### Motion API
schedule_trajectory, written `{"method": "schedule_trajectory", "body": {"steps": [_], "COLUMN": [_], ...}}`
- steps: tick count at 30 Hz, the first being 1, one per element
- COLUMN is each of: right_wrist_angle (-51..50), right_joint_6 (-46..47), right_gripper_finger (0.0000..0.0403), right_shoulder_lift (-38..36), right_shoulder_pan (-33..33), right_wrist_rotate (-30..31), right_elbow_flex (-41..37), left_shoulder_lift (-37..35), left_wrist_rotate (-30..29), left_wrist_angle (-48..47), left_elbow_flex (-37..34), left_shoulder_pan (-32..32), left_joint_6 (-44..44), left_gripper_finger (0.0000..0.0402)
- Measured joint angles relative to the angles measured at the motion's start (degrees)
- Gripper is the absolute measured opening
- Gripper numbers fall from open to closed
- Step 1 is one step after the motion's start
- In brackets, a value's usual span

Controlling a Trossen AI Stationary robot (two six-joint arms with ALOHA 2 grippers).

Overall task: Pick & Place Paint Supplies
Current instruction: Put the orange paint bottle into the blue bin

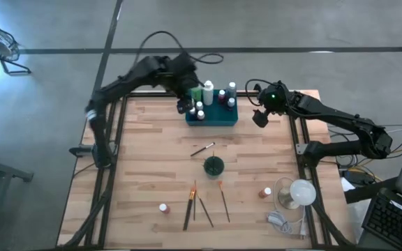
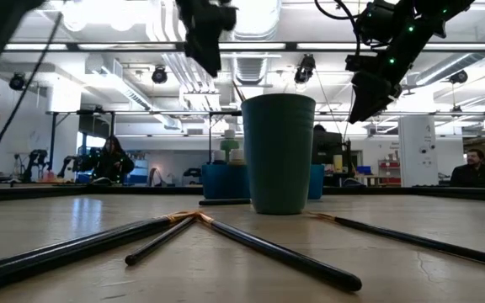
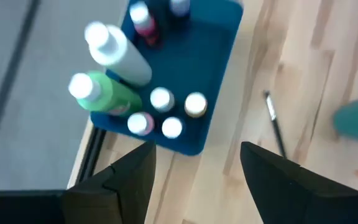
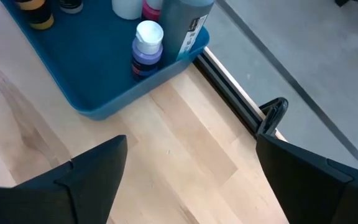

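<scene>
Tray (image 1: 212, 120): far edge of the table, already holding a cluster of bottles (image 3: 160, 99), among them a green one (image 3: 107, 96), a white one (image 3: 120, 53) and a taller grey one (image 4: 188, 28).
Left gripper (image 1: 182, 106): hanging over the tray's left end, fingers spread, nothing between them.
Right gripper (image 1: 259, 117): just beside the tray's right end, fingers wide apart and bare.
Cup (image 1: 213, 166): mid-table, near one stray brush (image 1: 202, 149).
Brushes (image 1: 204, 203): several lying loose on the near half of the table.
Loose bottles: one near the front left (image 1: 163, 208), one at the right (image 1: 266, 192).
Progress: most bottles look packed; the brushes and two bottles seem left to place.
</scene>
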Motion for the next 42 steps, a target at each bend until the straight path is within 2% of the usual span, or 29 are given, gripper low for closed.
{"method": "schedule_trajectory", "body": {"steps": [9,22,34,42], "right_wrist_angle": [0.0,0.1,0.1,1.8], "right_joint_6": [-0.8,-2.9,4.7,11.1], "right_gripper_finger": [0.0333,0.0291,0.0259,0.0240], "right_shoulder_lift": [0.0,0.0,0.0,0.0], "right_shoulder_pan": [0.0,0.0,0.0,0.0], "right_wrist_rotate": [0.0,0.0,0.1,0.0], "right_elbow_flex": [0.0,0.0,0.0,0.0], "left_shoulder_lift": [-19.1,-40.2,-57.4,-65.5], "left_wrist_rotate": [0.1,0.2,0.0,-0.2], "left_wrist_angle": [16.0,30.0,33.0,38.9], "left_elbow_flex": [-23.5,-50.8,-73.5,-86.1], "left_shoulder_pan": [-3.4,-12.7,-16.4,-20.5], "left_joint_6": [-8.2,-16.8,-25.8,-30.2], "left_gripper_finger": [0.0238,0.0238,0.0238,0.0238]}}
